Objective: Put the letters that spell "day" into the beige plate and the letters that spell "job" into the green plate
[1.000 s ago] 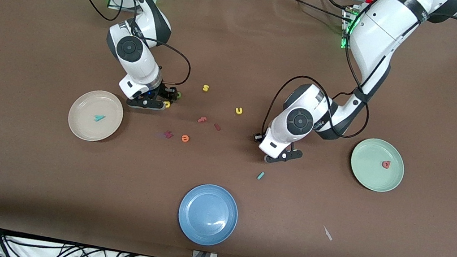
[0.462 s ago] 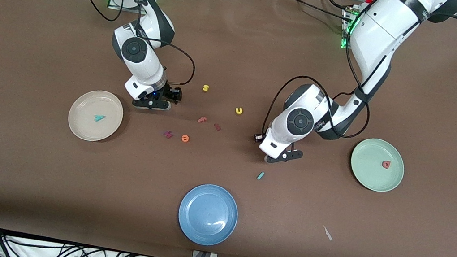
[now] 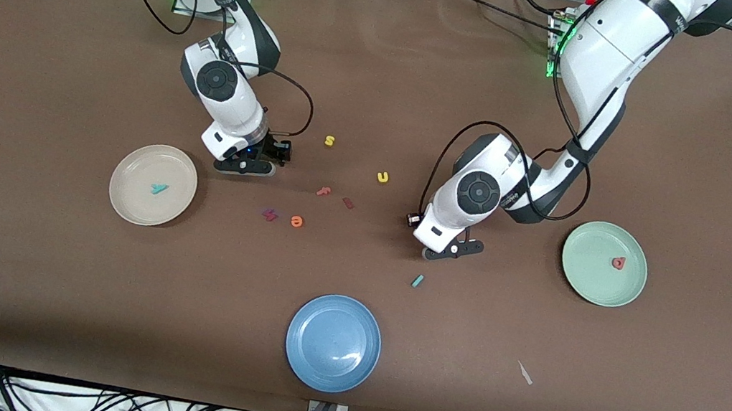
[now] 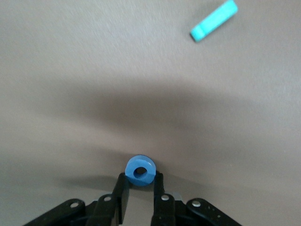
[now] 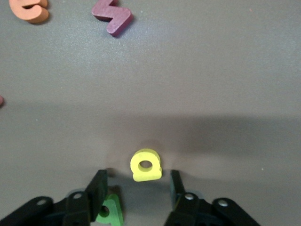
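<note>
My left gripper (image 4: 140, 182) is shut on the blue ring "o" (image 4: 140, 170), low over the table's middle (image 3: 450, 248). The teal bar (image 4: 214, 20) lies on the cloth a little nearer the front camera (image 3: 417, 280). The green plate (image 3: 600, 291) holds the salmon-red letter (image 3: 618, 262). My right gripper (image 5: 137, 181) stands open beside the beige plate (image 3: 134, 200), fingers astride the yellow round-bowled letter (image 5: 146, 165) without touching it. The green letter (image 5: 110, 212) lies just inside one finger (image 5: 98, 186). The teal y-shape (image 3: 158, 188) lies in the beige plate.
A blue plate (image 3: 330, 360) sits near the front edge. Loose between the arms lie a yellow "s" (image 3: 330, 141), a yellow "u" (image 3: 382, 177), two reddish letters (image 3: 323, 191), a dark magenta letter (image 3: 270, 214) and an orange "e" (image 3: 296, 221). A pale scrap (image 3: 524, 373) lies toward the left arm's end.
My right gripper has shifted over the yellow and green letters, which it now hides in the front view, and its fingers have narrowed. My left gripper has closed on the blue ring.
</note>
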Available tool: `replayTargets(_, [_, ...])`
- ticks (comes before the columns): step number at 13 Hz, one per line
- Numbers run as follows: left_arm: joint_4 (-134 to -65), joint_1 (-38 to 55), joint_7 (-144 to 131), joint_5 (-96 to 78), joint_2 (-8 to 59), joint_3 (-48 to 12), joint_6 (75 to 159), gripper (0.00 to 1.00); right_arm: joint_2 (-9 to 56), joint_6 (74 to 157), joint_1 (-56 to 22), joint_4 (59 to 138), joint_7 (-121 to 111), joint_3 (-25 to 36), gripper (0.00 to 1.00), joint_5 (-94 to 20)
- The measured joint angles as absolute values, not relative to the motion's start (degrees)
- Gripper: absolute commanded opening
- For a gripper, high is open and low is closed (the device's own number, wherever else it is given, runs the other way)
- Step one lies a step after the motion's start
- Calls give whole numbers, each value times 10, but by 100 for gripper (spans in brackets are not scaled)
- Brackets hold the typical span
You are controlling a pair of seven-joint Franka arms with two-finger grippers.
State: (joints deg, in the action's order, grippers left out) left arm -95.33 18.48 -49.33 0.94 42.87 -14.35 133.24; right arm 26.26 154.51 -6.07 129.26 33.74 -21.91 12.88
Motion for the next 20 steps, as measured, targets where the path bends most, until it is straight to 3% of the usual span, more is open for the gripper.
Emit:
replayTargets(2, [-937,165,-488,12,410,-142,1290,9,263,1546,-61,1293,337,-219,49,130])
replayTargets(6, [-922,74,-381,12,318,-142,1129,9,262,1546,-61,1293,337,-218,31,141])
replayTargets(8, [-926,13,-286,15,301,-139,1063,10,261,1546,-61,1293,337,-217,27,142])
replayTargets(13, [-962,-123,-101,46,323,-135,1048,11,261,1547,-61,1293,337,-217,24,143])
replayTargets(15, [-965,-139,-90,78,351,-135,1058,17,257,1545,-61,1292,333,-216,24,144])
replayTargets(16, [-965,-142,-85,83,363,-135,1069,23,251,1538,-60,1291,325,-215,24,145])
replayTargets(17, [-965,-145,-79,84,372,-135,1077,46,240,1525,-57,1290,311,-214,24,145])
replayTargets(18, [-965,-150,-73,84,377,-135,1081,80,226,1510,-49,1289,290,-212,24,145])
replayTargets(19, [-965,-155,-68,84,378,-135,1082,100,211,1495,-35,1288,261,-210,24,145])
replayTargets(20, [-962,-159,-63,84,378,-136,1082,100,197,1482,-16,1288,224,-209,24,145])
